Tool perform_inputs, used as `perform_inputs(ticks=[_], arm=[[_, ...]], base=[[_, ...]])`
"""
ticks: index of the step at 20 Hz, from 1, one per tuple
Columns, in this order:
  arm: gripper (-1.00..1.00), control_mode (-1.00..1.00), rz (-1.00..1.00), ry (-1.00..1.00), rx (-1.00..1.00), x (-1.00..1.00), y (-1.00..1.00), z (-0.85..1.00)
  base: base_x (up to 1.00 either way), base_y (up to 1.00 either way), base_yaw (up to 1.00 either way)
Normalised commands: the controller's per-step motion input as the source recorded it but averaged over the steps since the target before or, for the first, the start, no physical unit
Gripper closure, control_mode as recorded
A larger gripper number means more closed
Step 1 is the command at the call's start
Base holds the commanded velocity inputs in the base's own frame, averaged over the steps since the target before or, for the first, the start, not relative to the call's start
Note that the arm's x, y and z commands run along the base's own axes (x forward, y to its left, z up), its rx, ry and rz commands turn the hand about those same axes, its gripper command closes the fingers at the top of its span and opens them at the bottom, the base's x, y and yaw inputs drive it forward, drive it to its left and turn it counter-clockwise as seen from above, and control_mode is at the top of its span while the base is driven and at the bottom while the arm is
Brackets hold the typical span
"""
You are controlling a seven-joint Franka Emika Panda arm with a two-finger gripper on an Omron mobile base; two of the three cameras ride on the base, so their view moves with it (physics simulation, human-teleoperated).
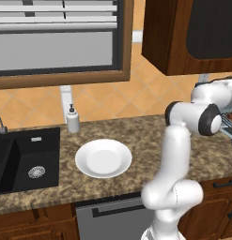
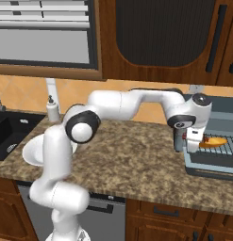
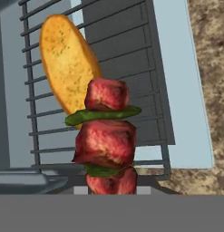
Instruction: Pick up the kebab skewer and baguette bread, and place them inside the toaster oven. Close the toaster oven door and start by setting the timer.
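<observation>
The kebab skewer (image 3: pixel 106 140), red meat chunks with green pieces between them, stands close in front of the hand camera, and my gripper (image 2: pixel 186 140) is shut on it. It hangs over the wire rack (image 3: pixel 131 68) of the toaster oven (image 2: pixel 221 117). The baguette bread (image 3: pixel 68 63) lies on that rack just beyond the skewer, and it also shows as an orange loaf (image 2: pixel 213 140) in the right base view. The toaster oven door (image 2: pixel 212 170) is folded down open at the front. My fingertips show on either side of the skewer.
A white plate (image 1: pixel 103 158) sits bare on the granite counter (image 1: pixel 136 136), left of the arm. A soap dispenser (image 1: pixel 73 119) stands behind it, and a black sink (image 1: pixel 23 159) lies at the far left. Dark wood cabinets (image 2: pixel 160 33) hang above the oven.
</observation>
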Motion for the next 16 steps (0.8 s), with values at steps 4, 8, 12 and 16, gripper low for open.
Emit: perform_inputs(ticks=[4, 8, 12, 16], arm=[[1.00, -1.00, 0.00, 0.00, 0.00, 0.15, -0.27, -0.29], [1.00, -1.00, 0.00, -0.01, -0.01, 0.11, -0.02, -0.30], [1.00, -1.00, 0.00, -0.05, -0.02, 0.15, 0.00, -0.27], [1.00, -1.00, 0.00, -0.07, -0.04, 0.20, 0.00, -0.36]], base=[[0.00, 0.00, 0.00], [0.00, 0.00, 0.00], [0.00, 0.00, 0.00], [0.00, 0.00, 0.00]])
